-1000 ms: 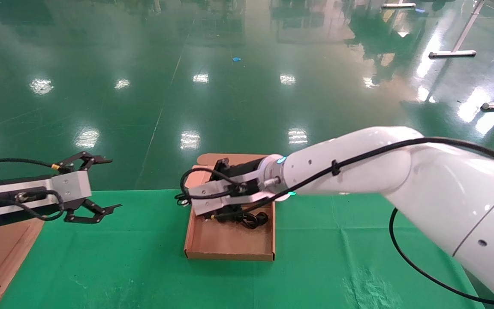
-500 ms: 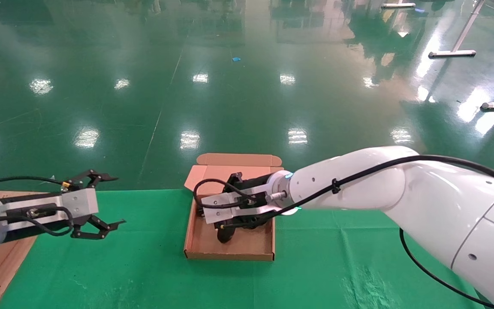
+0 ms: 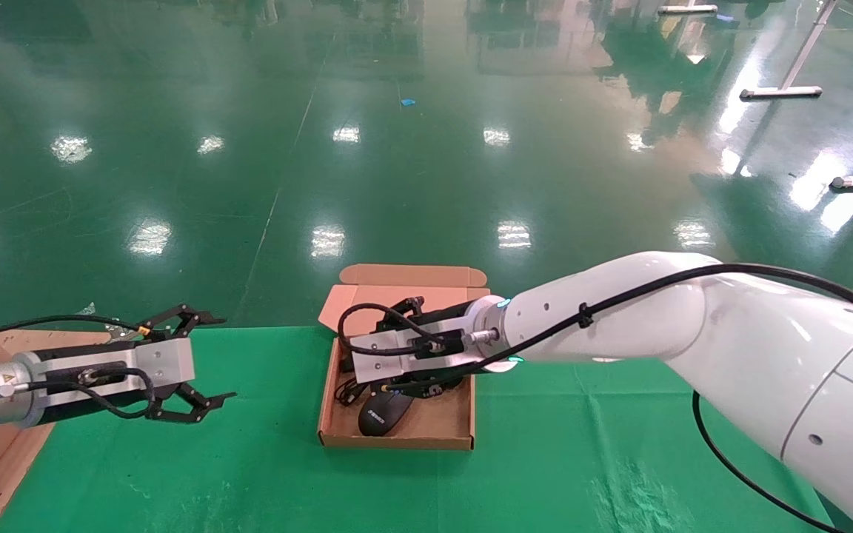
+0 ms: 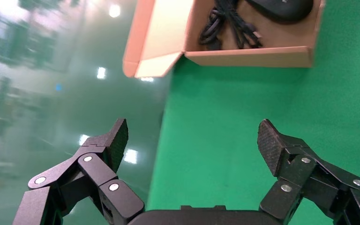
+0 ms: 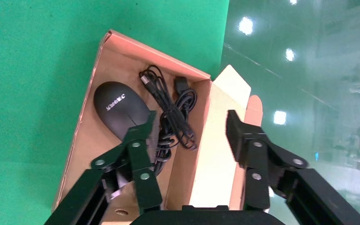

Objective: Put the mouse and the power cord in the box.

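Right gripper (image 5: 187, 129) hangs over the box (image 3: 456, 443), jaws partly open with nothing between them. Below it the mouse (image 3: 384, 413) lies on the box floor toward the 7 o'clock corner, pale lettering up. The power cord (image 5: 168, 112) sits bundled just beside the mouse, on its 11 o'clock side against the box wall, and looks to be touching it. The box rests on the green counter (image 3: 582, 459) with its lid open at 12 o'clock. Off at 9 o'clock from the box, well apart, the left gripper (image 4: 192, 140) hovers above the counter, jaws wide open and empty.
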You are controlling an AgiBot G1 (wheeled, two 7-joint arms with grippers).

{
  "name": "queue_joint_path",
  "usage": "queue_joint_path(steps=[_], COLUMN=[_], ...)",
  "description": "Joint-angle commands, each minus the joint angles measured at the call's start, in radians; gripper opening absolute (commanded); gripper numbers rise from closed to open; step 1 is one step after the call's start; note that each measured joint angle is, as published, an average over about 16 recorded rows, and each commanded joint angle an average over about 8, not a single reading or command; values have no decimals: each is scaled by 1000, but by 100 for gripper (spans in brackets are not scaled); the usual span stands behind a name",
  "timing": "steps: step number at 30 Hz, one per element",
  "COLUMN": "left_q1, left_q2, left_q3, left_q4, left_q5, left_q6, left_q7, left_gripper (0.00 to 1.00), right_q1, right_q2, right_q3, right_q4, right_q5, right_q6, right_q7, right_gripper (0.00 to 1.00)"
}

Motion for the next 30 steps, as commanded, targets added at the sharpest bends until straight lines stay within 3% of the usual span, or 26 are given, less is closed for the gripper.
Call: queue_joint_path(steps=[1,10,30], left_q1=[6,39,165], left_q2=[6,2,-95], left_q3=[-8,-35,-133], left_q4=[3,-39,-353], left_q5=[-9,-47,-219], left_q6=[-13,-18,141], left_q7=[22,-9,-358], left_gripper=[100,100,100], right_q1=[1,-27,-257], right_q2=[0,30,280], right_q3=[-5,40,441], right_q4=[-1,21,204], right_q5=[7,36,234], right_q6=[2,-29,-302], right_q7=[-3,7,101], right_gripper=[100,100,100])
